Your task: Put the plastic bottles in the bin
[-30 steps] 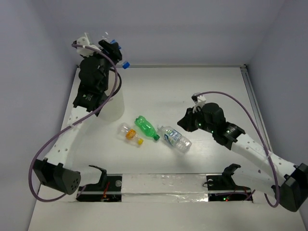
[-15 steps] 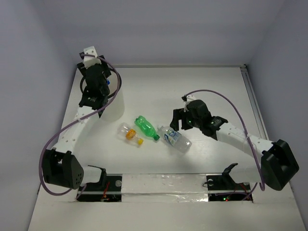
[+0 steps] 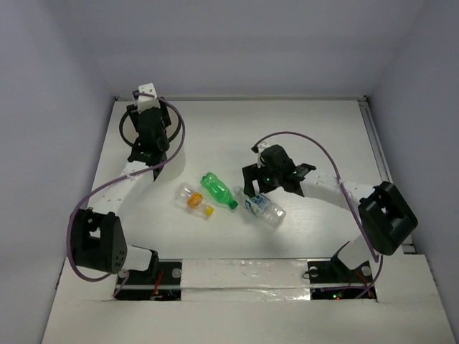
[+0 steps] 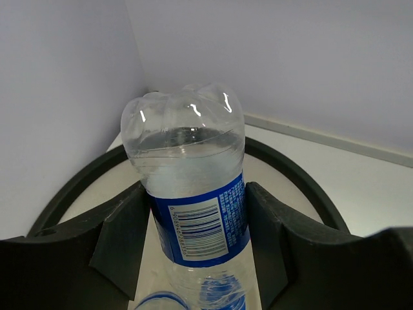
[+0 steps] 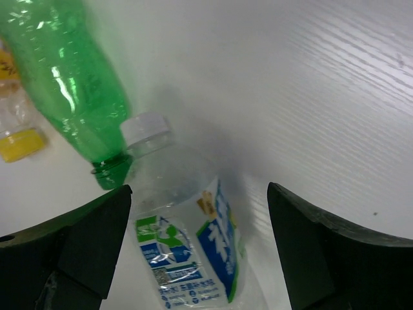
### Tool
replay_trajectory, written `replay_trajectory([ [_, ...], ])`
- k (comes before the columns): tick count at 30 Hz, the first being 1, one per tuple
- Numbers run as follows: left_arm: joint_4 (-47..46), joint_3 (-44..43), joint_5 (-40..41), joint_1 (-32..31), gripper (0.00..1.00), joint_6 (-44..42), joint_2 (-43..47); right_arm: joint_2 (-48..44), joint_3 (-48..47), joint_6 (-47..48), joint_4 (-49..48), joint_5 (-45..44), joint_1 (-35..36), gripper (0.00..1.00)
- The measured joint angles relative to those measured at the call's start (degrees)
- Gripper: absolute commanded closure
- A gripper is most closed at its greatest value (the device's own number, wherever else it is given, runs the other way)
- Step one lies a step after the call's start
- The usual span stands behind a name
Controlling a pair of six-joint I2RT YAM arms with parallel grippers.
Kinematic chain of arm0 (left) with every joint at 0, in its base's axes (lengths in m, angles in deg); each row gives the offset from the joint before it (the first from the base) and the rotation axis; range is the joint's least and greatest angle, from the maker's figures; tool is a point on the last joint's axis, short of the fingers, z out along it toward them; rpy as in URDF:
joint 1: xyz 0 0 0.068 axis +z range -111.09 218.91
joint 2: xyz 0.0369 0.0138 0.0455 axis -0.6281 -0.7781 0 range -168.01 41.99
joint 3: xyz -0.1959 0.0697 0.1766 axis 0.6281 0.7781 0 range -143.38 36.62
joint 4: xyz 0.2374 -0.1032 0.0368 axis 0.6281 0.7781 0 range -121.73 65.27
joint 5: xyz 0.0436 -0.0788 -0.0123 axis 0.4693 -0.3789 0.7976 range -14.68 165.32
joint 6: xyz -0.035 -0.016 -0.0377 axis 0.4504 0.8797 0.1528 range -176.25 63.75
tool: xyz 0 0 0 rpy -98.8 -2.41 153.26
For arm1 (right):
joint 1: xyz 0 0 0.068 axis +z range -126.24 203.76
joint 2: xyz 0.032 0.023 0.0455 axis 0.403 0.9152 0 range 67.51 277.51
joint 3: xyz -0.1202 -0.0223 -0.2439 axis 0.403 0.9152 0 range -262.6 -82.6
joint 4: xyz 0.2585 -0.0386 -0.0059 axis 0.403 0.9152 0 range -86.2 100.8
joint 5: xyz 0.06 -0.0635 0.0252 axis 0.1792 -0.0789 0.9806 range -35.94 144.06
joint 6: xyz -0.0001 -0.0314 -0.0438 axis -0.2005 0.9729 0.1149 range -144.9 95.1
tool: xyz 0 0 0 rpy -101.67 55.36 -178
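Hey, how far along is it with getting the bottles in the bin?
Done: at least one bottle with blue on it shows inside the bin. In hand: the left gripper holds a blue-labelled bottle over it. The right gripper, open, hovers over the white-capped bottle. Left: that one, the green bottle and the small orange-labelled bottle, lying on the table.

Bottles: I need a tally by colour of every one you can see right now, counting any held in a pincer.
Clear with blue-white label: at least 3, the lying bottle, the held bottle in the left pincer and at least one in the bin
Green: 1, the green bottle
Orange label, yellow cap: 1, the orange-labelled bottle
Total: at least 5 in view
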Motion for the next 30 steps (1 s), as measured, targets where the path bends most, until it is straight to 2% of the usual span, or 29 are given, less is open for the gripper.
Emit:
replay_trajectory([
  [3, -0.4, 0.8, -0.5, 0.0, 0.58, 0.1, -0.2, 0.6, -1.1, 1.1, 0.5, 0.8, 2.0, 0.06],
  [6, -0.9, 1.1, -0.9, 0.0, 0.43, 0.2, -0.5, 1.8, -2.3, 1.6, 1.1, 1.2, 3.3, 0.06],
  [7, -0.9, 1.2, -1.2, 0.0, 0.35, 0.3, -0.6, 2.4, -2.6, 1.7, 1.4, 1.1, 3.7, 0.07],
  [10, -0.9, 1.2, -1.9, 0.0, 0.21, 1.2, -0.6, 3.9, -3.2, 1.9, 2.2, 1.0, 4.0, 0.09],
  [13, -0.5, 1.2, -2.6, 0.0, 0.16, 2.2, -0.6, 4.6, -3.2, 1.8, 3.7, 0.3, 4.0, 0.09],
  [18, 3.8, -1.3, -5.6, 0.0, 0.16, 5.5, -0.1, 4.9, -3.8, 1.8, 6.6, -1.4, 4.0, 0.13],
  [21, 7.5, -4.0, -9.6, 0.0, 0.18, 9.0, 2.3, 5.2, -4.2, 1.4, 7.8, -2.3, 4.0, 0.23],
  [22, 8.6, -4.6, -11.3, 0.0, 0.19, 10.2, 3.7, 5.4, -4.4, 1.3, 8.2, -2.5, 4.0, 0.32],
  [24, 10.5, -5.4, -14.9, 0.0, 0.2, 12.7, 7.6, 5.6, -4.9, 1.2, 8.9, -2.9, 4.0, 0.42],
  [25, 11.3, -5.6, -16.8, 0.0, 0.2, 14.0, 10.0, 5.6, -5.1, 1.0, 9.2, -3.3, 4.0, 0.51],
  [26, 12.0, -5.7, -18.5, 0.0, 0.2, 15.1, 12.3, 5.6, -5.2, 1.0, 9.4, -3.7, 4.0, 0.56],
  [30, 15.2, -5.7, -23.8, 0.0, 0.2, 18.3, 21.4, 5.5, -6.1, 0.9, 10.9, -5.8, 4.0, 0.69],
])
